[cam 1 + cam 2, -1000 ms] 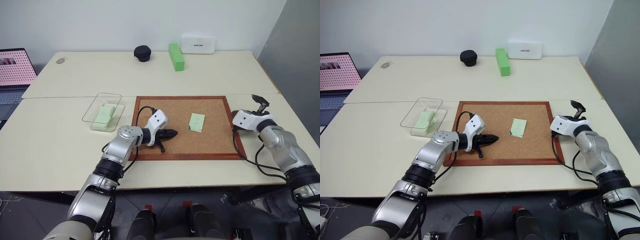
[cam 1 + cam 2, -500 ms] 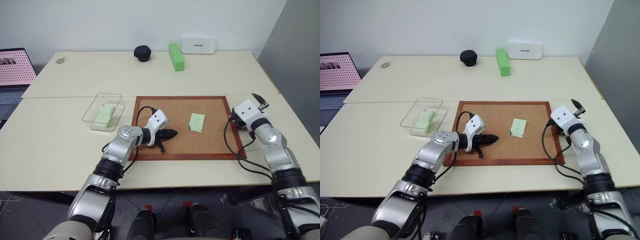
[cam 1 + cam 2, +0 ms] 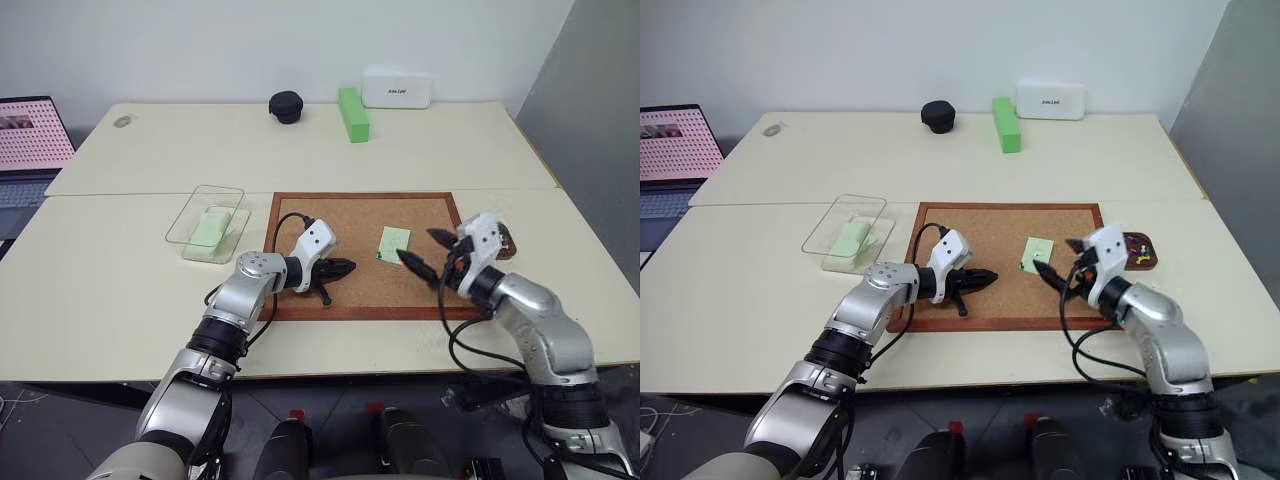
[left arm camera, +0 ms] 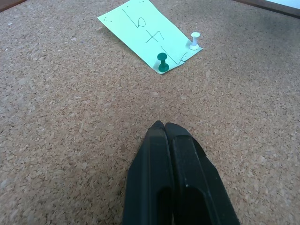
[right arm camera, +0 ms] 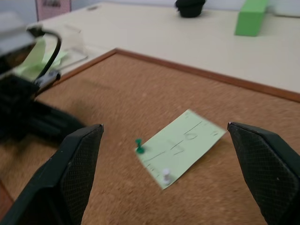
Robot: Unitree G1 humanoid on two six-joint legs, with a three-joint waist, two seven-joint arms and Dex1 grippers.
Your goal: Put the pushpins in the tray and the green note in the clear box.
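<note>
Cork fills the wood-framed board [image 3: 365, 255] at the near middle of the pale table [image 3: 130, 300], and the green note [image 3: 394, 244] lies flat on it, right of centre, with handwriting on its face. Two pushpins stand at the note's near edge: a green pin [image 4: 162, 63] stuck through the paper and a white pin [image 4: 194, 41] right at its corner. The left gripper [image 3: 343, 267] hangs low over the cork on the board's left part, its two black fingers [image 4: 176, 183] pressed together with nothing between them, pointing toward the note but well apart from it. The right gripper [image 3: 428, 252] is just beside the note on its right, pointing leftward across the board, its fingers [image 5: 70, 173] spread wide; in the right wrist view the note and both pins sit between them, untouched. The tray [image 3: 1137, 250], a small dark red-brown dish, sits on the table just off the board's right edge, behind the right wrist, with a few small coloured pins [image 3: 1140, 256] in it. The clear box [image 3: 206, 222] rests on the table left of the board and holds a pale green pad [image 3: 211, 228]. Along the far edge stand a black round case [image 3: 286, 106], a bright green block [image 3: 352, 113] and a white box [image 3: 397, 88]; a laptop [image 3: 30, 140] sits at the far left.
</note>
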